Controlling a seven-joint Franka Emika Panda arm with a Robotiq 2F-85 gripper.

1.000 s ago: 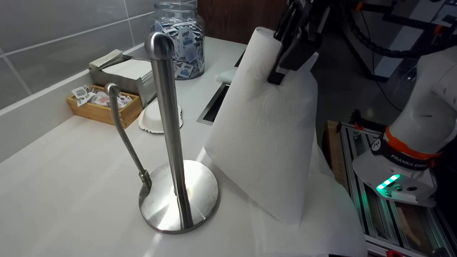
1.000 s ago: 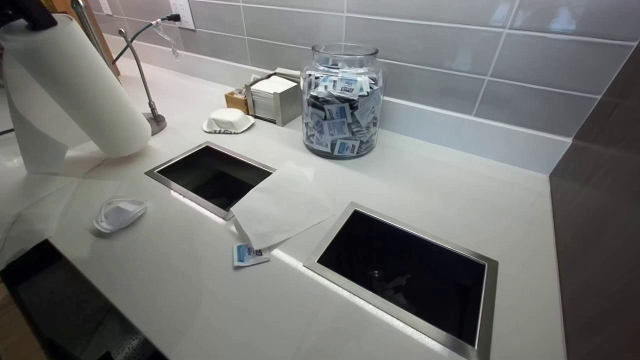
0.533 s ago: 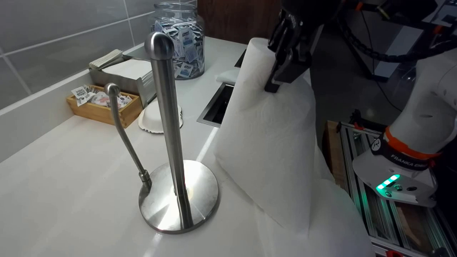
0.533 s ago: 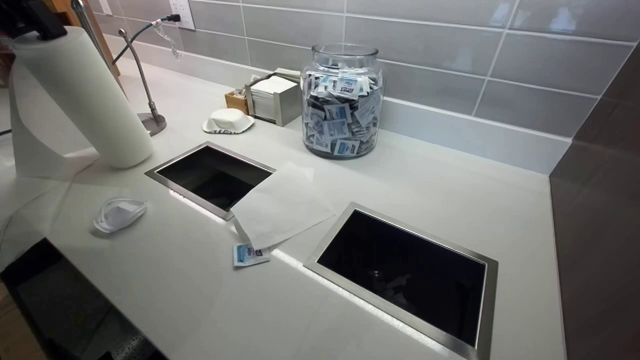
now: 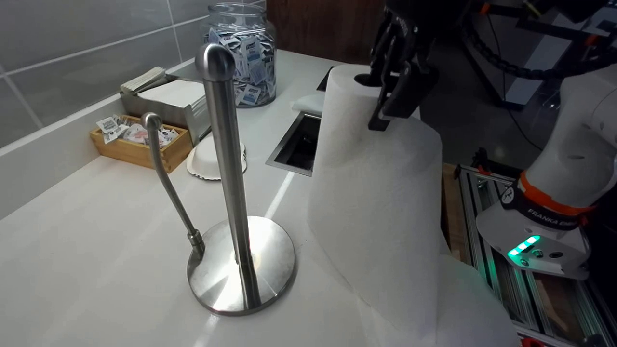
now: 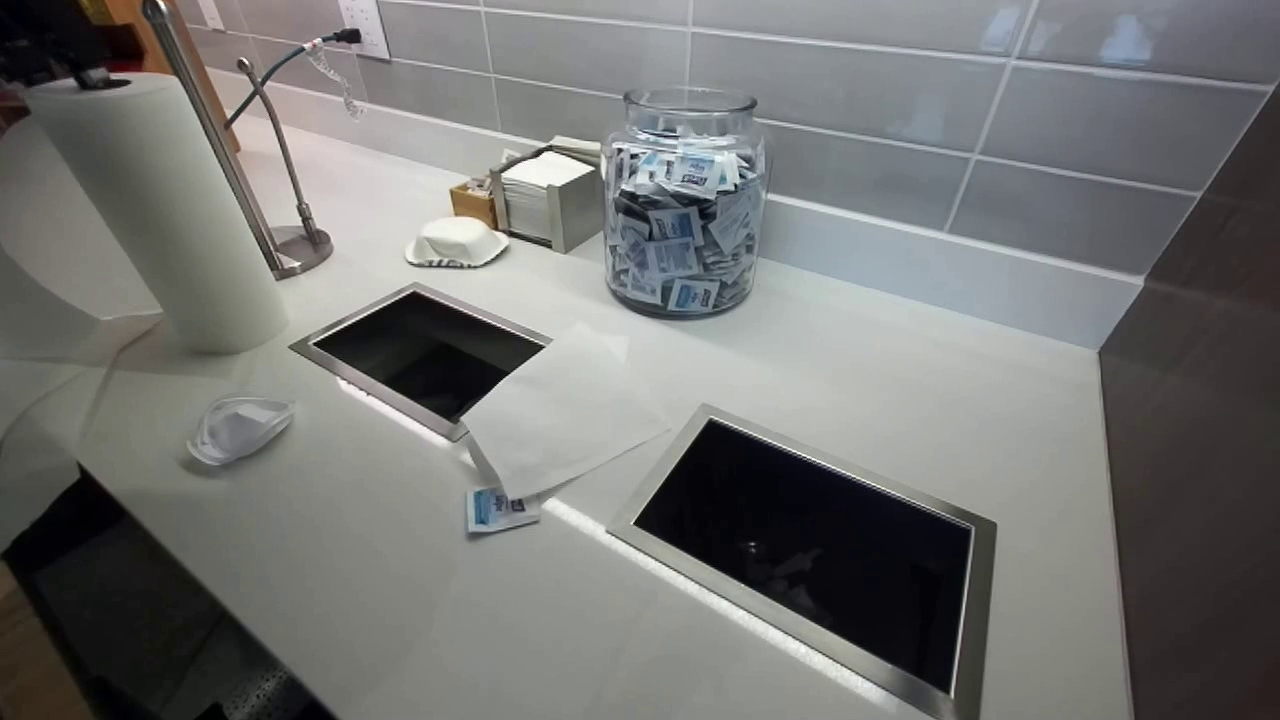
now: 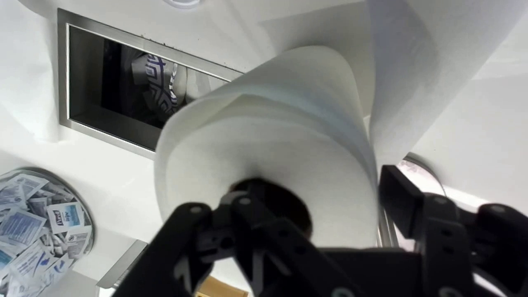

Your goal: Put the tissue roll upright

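The tissue roll (image 5: 371, 188), a thick white cylinder, stands on the counter, close to upright, leaning about as much as the steel pole in an exterior view (image 6: 160, 210). A loose sheet (image 6: 60, 210) hangs from its side. At its top end my gripper (image 7: 324, 181) straddles the roll's wall, seen in the wrist view. One finger reaches into the dark core hole; the other finger (image 7: 398, 198) is outside, beside the outer edge. The jaws stand apart, wider than the wall between them. The tip inside the core is hidden.
The steel stand (image 5: 230, 183) with its round base is close beside the roll. Framed counter openings (image 6: 790, 617), a napkin (image 6: 565, 415), a clear crumpled wrapper (image 6: 238, 430), a paper bowl (image 6: 457, 240) and a glass jar (image 6: 683, 230) share the counter.
The roll has tipped up from a clear slant to nearly upright, its foot shifting away from the stand. My jaws have spread from their grip on its wall.
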